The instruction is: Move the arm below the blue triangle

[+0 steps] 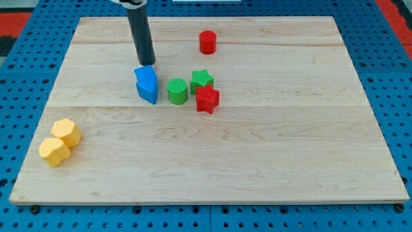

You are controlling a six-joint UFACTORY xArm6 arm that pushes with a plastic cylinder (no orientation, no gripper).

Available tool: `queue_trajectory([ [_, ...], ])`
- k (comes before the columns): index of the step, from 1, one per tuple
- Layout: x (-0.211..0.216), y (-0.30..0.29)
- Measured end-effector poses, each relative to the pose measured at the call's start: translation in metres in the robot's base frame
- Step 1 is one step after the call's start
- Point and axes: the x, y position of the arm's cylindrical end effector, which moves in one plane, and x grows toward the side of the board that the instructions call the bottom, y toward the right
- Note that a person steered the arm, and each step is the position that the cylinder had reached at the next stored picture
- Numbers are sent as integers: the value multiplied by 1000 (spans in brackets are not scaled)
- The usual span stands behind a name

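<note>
Blue triangle [148,89] lies left of centre in the upper half of the frame, touching a second blue block [145,73] just above it; the two read almost as one piece, and which is the triangle is hard to settle. Its long axis seems to run top to bottom, with the narrow end aimed at the frame's bottom, slightly right.

My tip [148,64] sits just above the blue pair, touching or nearly touching the upper block. I have no fingers, only the rod. By my judgement the task is barely begun: the tip must go round the blues to the bare board below them.

Right of them stand a green cylinder [177,91], green star [201,79] and red star [206,99].
</note>
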Motion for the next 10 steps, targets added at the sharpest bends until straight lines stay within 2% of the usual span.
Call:
queue_trajectory([
  [1, -56, 51],
  [2, -59, 53],
  [3, -64, 131],
  [6, -34, 242],
  [7, -17, 260],
  [9, 13, 257],
  [10, 13, 211],
])
